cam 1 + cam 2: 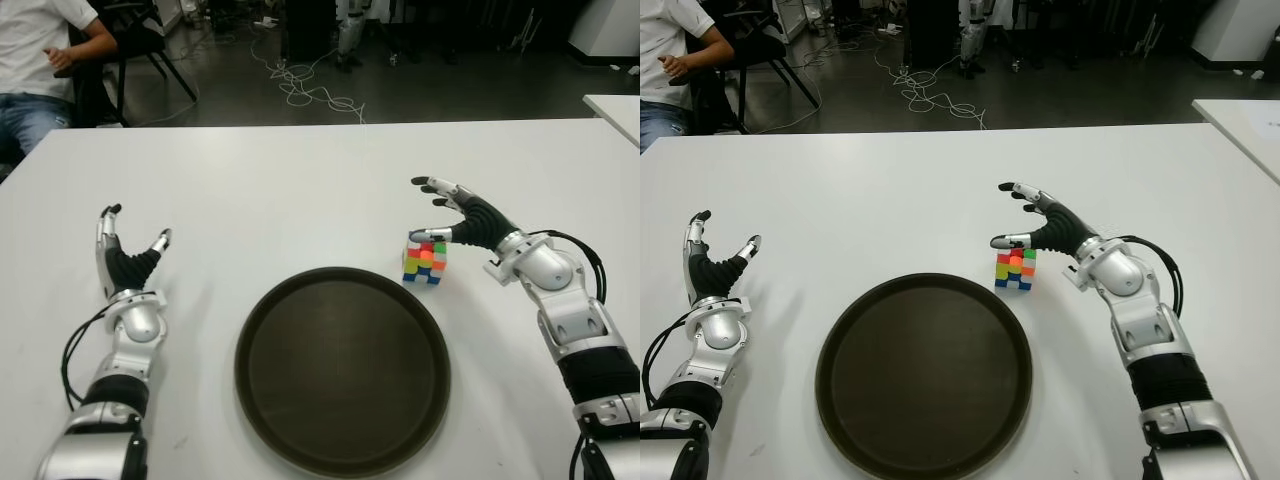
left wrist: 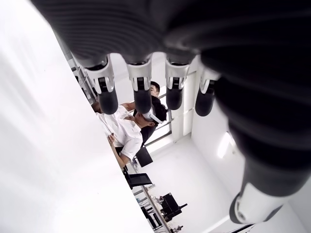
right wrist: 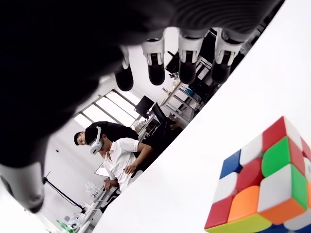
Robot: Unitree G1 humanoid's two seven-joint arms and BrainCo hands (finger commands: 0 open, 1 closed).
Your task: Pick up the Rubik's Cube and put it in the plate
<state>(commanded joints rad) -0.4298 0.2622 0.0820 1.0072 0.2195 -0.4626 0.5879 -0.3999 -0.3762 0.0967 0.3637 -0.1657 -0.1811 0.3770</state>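
Table, white and broad, fills the view from the head camera, and the account runs across it from the robot's left. In the far left corner beyond the table edge sits a person in a white shirt and jeans on a dark chair. Nearer, at the left side of the table, the left hand stands with its fingers pointing up and spread apart, thumb out to one side, holding nothing; its wrist view shows four straight fingertips against the room behind. Whether the heel of that hand touches the table surface cannot be told from these views.

In the middle, close to the near edge, lies the plate, a round dark tray with a low rim and nothing in it. Just beyond its far right rim, on the bare table and apart from the plate, sits the Rubik's Cube, with red, orange, green and yellow squares showing.

To the right of the cube is the right hand. Its fingers are extended and apart, reaching over and past the cube, with the thumb tip just beside the cube's top. It grips nothing; the right wrist view shows the cube standing free below the straight fingertips. Cables trail on the dark floor behind the table.
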